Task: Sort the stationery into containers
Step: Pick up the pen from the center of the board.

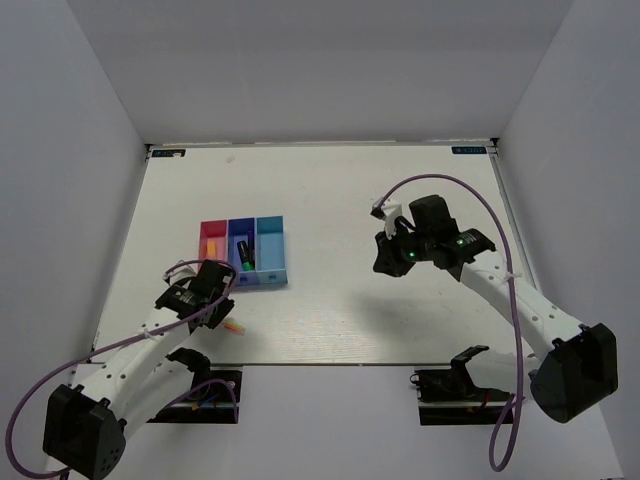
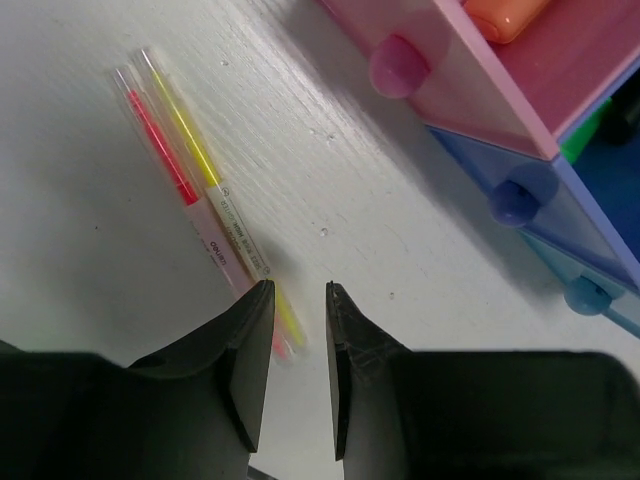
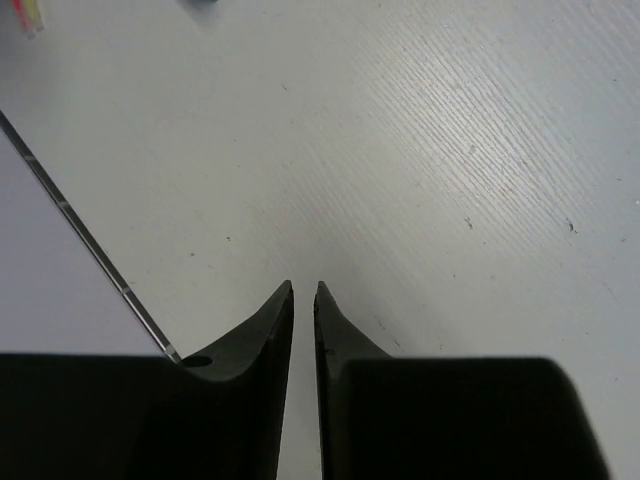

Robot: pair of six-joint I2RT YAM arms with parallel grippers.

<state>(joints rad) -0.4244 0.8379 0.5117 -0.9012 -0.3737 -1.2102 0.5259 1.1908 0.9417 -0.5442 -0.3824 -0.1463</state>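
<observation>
**Inspector:** Location of the outstanding stationery?

**Assessor:** Found on the table (image 2: 420,230), outside the row of bins. Pair of thin pens (image 2: 183,125), one pink and one yellow, lying flat and side by side, near the front of the pink bin (image 2: 480,90). Judged not yet sorted.

**Inspector:** Contents of the bins?

**Assessor:** Orange marker (image 2: 505,12) in the pink bin. Green marker (image 2: 585,130) in the dark blue bin (image 2: 560,215). Nothing made out in the light blue bin (image 1: 270,250).

**Inspector:** State of the left gripper (image 2: 298,290)?

**Assessor:** Lowered over the near ends of the pens, fingers slightly parted, nothing pinched between them. Near tip of the yellow pen seen blurred through the gap, apparently resting on the table below. Judged to be lined up this way for closing across the pens' width. Contact not confirmable.

**Inspector:** Pose of the arms?

**Assessor:** Left arm reached forward from its base, wrist tipped down toward the pens, close to the bin fronts. Right arm stretched out over the table's right half, well apart from bins and pens, presumably to stay out of the way.

**Inspector:** Right gripper (image 3: 303,288)?

**Assessor:** Fingers pressed nearly together with only a thin slit between. Empty, hovering above the table.

**Inspector:** Risk?

**Assessor:** Pens lying so close: likely to be taken together, or one nudged aside.
</observation>
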